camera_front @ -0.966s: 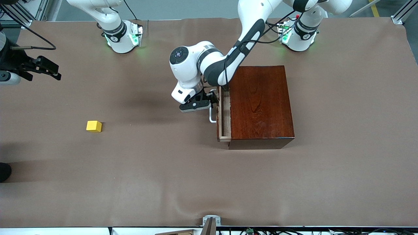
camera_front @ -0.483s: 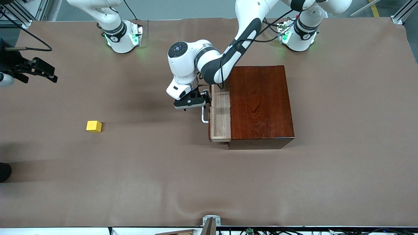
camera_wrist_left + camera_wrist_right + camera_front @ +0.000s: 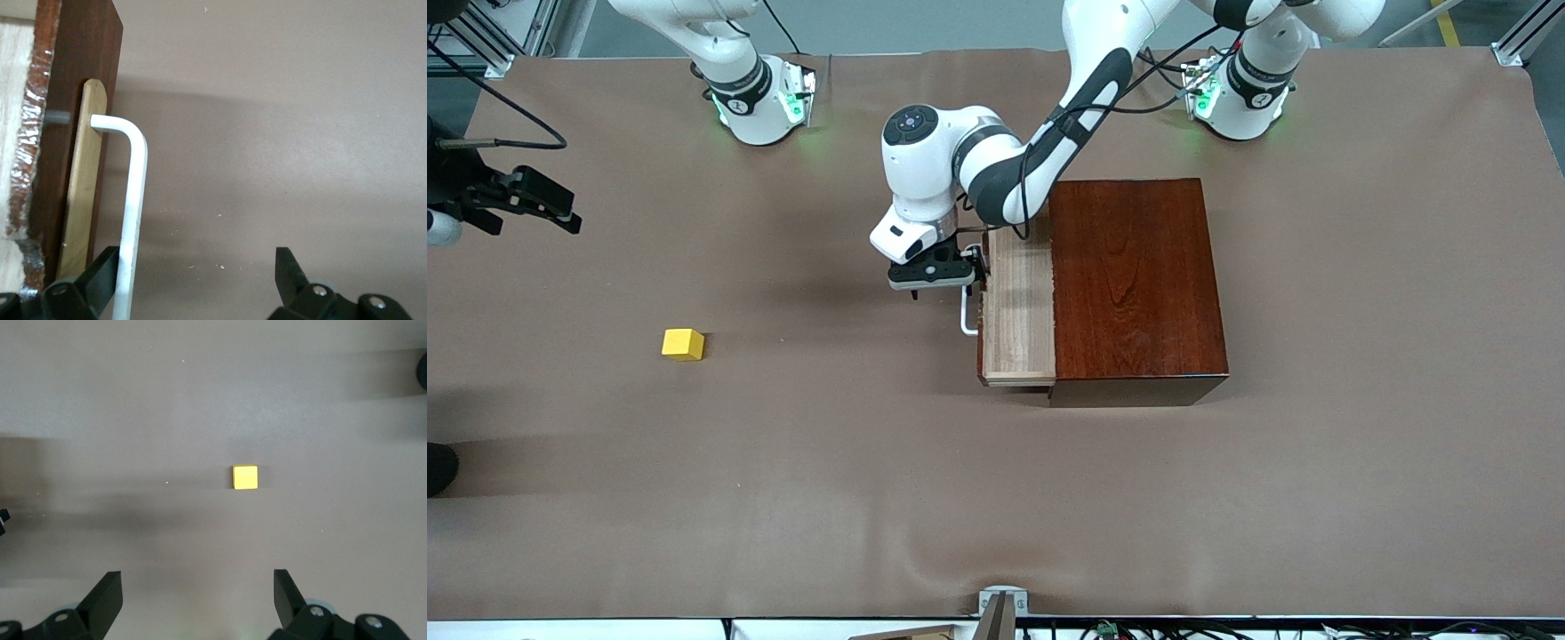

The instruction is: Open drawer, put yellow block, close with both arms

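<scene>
Pale-wood drawer: it stands partly out of the glossy dark mahogany box, so I can drop something in from above.
White U-shaped bar handle: one finger of my left gripper is hooked inside it, the other outside. The jaws are spread, not clenched; I judge a hook is enough for pulling.
Small yellow cube: it lies on the brown table cover, well apart from the drawer, toward the right arm's end.
Right gripper: it hangs released high over the cover, well away from the cube, holding nothing, ready for the pick.
</scene>
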Motion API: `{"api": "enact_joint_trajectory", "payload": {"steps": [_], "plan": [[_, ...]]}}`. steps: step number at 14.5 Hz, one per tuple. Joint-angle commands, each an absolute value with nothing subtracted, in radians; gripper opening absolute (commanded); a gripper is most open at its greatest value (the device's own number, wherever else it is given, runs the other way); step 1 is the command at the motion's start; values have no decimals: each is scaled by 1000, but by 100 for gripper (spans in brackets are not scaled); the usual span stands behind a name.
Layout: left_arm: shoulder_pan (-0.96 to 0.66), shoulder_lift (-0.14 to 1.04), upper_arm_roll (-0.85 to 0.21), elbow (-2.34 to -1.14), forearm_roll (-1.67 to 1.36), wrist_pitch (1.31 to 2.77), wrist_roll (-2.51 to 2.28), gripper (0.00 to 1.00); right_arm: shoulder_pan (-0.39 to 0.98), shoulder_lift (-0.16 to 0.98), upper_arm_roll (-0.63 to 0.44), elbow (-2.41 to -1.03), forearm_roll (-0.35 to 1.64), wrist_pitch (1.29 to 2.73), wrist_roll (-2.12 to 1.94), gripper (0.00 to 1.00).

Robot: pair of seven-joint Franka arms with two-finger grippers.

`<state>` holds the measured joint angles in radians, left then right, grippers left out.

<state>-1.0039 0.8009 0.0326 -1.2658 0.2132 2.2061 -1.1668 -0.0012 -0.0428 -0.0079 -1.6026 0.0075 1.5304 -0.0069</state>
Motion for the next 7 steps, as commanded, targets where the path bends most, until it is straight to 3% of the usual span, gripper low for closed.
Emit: {"api": "enact_joint_trajectory", "payload": {"steps": [1, 7], "plan": [[-1022, 877, 12, -1201, 193, 2400, -1213, 100, -15, -5, -3, -1575, 17, 1520, 3, 100], [-1015, 874, 18, -1209, 196, 2413, -1203, 100, -35, 40, -5, -1574, 20, 1532, 3, 100]]}}
